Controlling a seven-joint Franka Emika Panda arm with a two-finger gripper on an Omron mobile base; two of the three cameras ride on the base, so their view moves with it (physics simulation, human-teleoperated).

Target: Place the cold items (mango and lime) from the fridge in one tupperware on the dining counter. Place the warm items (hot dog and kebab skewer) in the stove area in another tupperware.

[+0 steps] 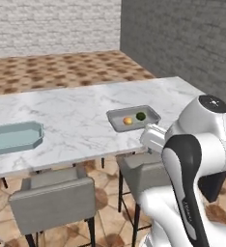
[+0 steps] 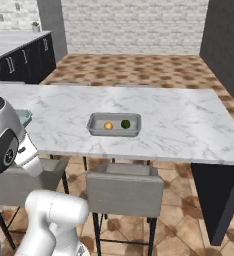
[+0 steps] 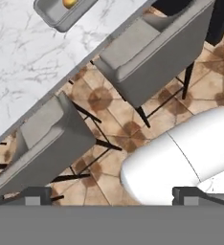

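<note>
On the marble dining counter stands a grey tupperware holding the orange mango and the green lime. The right base view shows the same tupperware with mango and lime side by side. A second, light blue tupperware lies empty at the counter's left end. My gripper hangs open over the floor, off the counter's near edge, with nothing between its fingers. A corner of the grey tupperware and the mango sit at the hand view's top. The hot dog and kebab skewer are out of view.
Two grey stools are tucked under the counter's near edge, directly below my hand. Dark kitchen cabinets run along the far left. Tiled floor stretches beyond the counter.
</note>
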